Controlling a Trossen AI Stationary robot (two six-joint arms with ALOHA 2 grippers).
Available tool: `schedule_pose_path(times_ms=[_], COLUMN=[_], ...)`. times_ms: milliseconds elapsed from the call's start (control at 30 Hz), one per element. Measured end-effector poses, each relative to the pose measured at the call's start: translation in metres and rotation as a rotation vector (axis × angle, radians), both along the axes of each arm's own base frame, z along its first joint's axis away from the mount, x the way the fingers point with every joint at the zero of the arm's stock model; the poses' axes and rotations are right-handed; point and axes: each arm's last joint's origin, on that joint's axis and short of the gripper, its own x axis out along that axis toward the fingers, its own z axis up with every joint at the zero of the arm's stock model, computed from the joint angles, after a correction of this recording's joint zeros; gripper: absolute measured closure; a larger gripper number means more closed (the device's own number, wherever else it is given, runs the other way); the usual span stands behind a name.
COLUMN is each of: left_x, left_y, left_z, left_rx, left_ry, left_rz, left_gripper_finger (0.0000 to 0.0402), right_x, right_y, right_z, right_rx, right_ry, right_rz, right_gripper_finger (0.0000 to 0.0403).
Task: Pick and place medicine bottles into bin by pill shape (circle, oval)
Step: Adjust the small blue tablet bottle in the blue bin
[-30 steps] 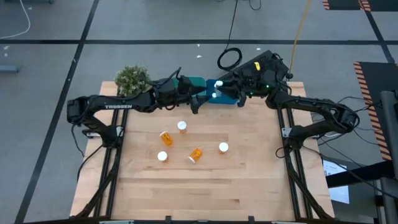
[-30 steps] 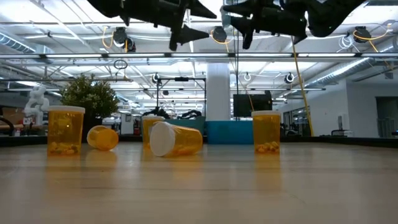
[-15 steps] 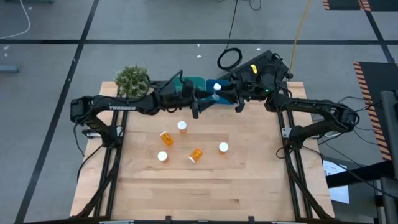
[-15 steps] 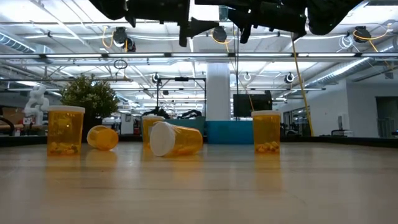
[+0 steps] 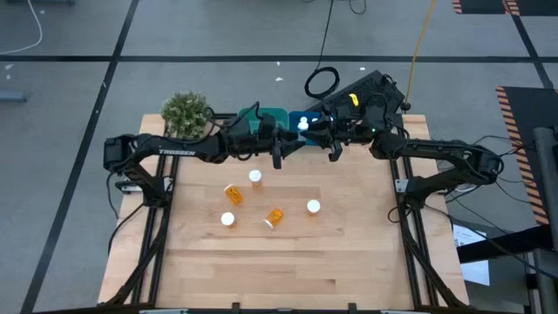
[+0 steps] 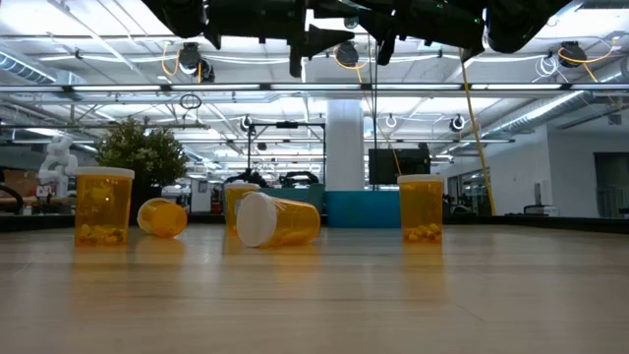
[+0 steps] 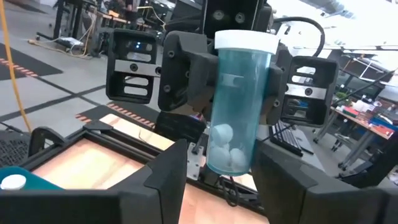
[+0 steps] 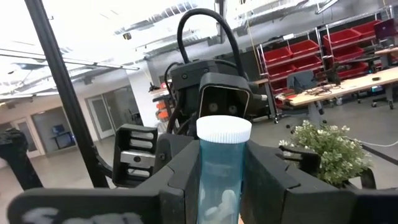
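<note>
Up above the table's far edge, the two arms meet — the right end effector (image 8: pixel 221 186) is clamped on a white-capped bottle (image 7: pixel 237 102) with round pills inside, while the left end effector (image 7: pixel 217 180) has its fingers apart on either side of it. Five orange bottles (image 5: pixel 275 216) sit on the table (image 5: pixel 349 262).

Near half of desk (image 5: pixel 288 266) bare, open for passage; five bottles (image 5: pixel 274 216) scattered mid-desk; bins (image 5: pixel 272 116), plant (image 5: pixel 185 111) crowding far edge.

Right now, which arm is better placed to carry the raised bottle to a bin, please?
Right: the right gripper already grips the bottle, while the left gripper stands open around its base.
</note>
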Motion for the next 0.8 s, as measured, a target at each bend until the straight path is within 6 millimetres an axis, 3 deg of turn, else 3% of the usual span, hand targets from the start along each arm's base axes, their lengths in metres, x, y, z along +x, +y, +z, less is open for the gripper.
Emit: schedule_pose_path(times_ms=[400, 667, 800], left_x=[0.0, 0.0, 0.0], left_y=[0.0, -0.0003, -0.0004], left_z=[-0.0002, -0.0002, -0.0001], left_rx=[0.058, 0.058, 0.049], left_ry=[0.007, 0.008, 0.007], left_rz=[0.006, 0.003, 0.003], left_gripper_finger=[0.023, 0.0293, 0.03], right_x=[0.0002, 0.0002, 0.0002], right_y=[0.0003, 0.0, 0.0], right_z=[-0.0002, -0.0005, -0.0005], right_rx=[0.005, 0.006, 0.006], right_ry=[0.003, 0.006, 0.006], right_rz=[0.003, 0.001, 0.002], right_gripper_finger=[0.0307, 0.0303, 0.0301])
